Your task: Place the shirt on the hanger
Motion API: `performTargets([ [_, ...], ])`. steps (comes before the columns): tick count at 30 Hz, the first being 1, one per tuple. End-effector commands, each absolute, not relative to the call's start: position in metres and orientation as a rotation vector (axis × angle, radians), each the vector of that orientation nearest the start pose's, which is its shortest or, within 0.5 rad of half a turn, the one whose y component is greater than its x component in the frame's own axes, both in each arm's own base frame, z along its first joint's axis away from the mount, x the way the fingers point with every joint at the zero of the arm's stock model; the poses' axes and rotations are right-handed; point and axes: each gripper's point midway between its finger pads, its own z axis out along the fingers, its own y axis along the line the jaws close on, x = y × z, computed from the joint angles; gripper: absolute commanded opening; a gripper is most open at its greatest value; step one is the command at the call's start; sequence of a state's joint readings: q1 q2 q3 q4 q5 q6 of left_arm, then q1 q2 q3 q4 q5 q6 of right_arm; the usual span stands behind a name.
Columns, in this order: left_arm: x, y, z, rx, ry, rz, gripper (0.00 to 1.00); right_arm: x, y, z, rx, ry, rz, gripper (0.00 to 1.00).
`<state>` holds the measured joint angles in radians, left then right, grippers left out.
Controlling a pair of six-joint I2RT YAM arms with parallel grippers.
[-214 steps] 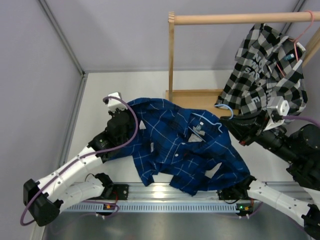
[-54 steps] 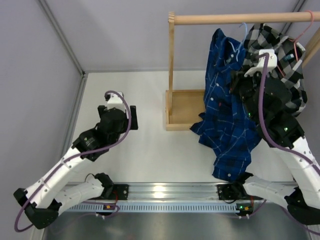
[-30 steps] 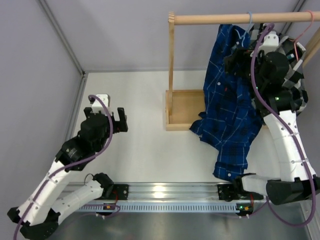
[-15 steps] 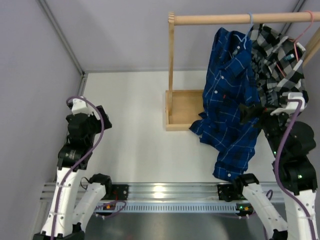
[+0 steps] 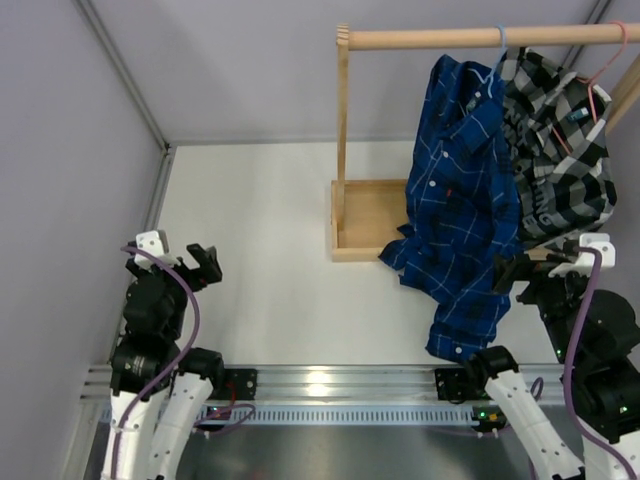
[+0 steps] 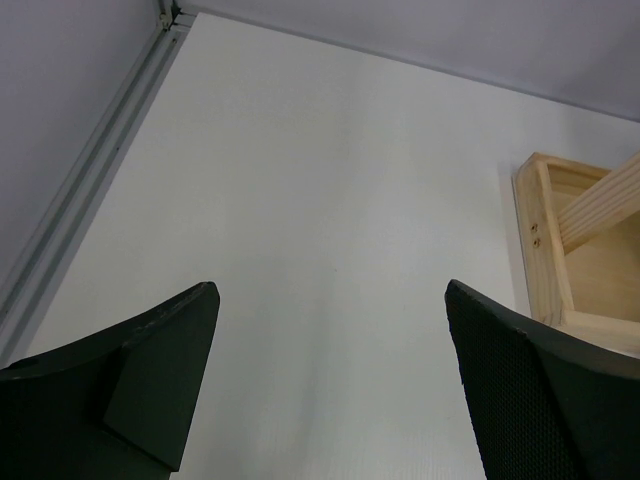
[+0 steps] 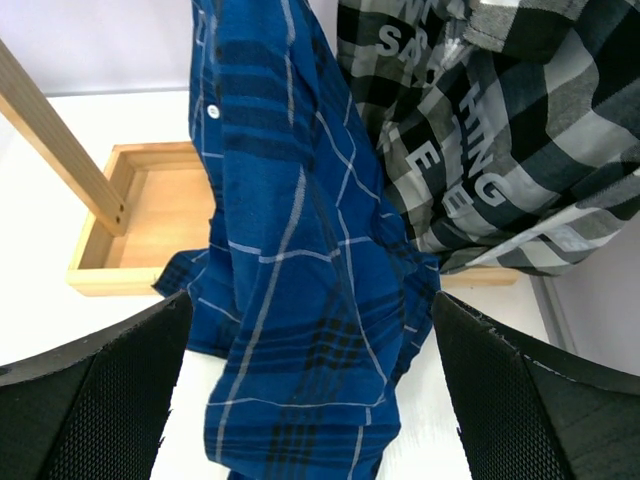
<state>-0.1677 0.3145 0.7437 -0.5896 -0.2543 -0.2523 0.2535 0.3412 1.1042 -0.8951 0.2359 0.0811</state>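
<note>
The royal-blue plaid shirt hangs from the light-blue hanger, whose hook sits over the wooden rod. The shirt's tail drapes down over the table. In the right wrist view the shirt hangs ahead of my right gripper, which is open and apart from the cloth. That right gripper sits at the right, by the shirt's lower half. My left gripper is open and empty at the near left, over bare table.
A black-and-white checked shirt hangs on a pink hanger right of the blue one, and shows again as the checked shirt. The rack's post rises from a wooden base tray. That base tray lies ahead right of the left gripper.
The right arm carried the shirt on its hanger up to the rod, let go and drew back and down a little. The left arm pulled back toward its base.
</note>
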Motion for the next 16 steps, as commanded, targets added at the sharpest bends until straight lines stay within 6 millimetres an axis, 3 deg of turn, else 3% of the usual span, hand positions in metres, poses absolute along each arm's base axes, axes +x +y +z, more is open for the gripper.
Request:
performTargets([
  [1, 0.207, -0.004, 0.280, -0.236, 1.664, -0.113, 0.98, 0.147, -0.010, 0.328, 0.031, 1.723, -0.015, 0.99],
  [16, 0.210, -0.016, 0.263, -0.212, 1.690, -0.175, 0.98, 0.158, -0.007, 0.316, 0.094, 1.645, 0.029, 1.00],
])
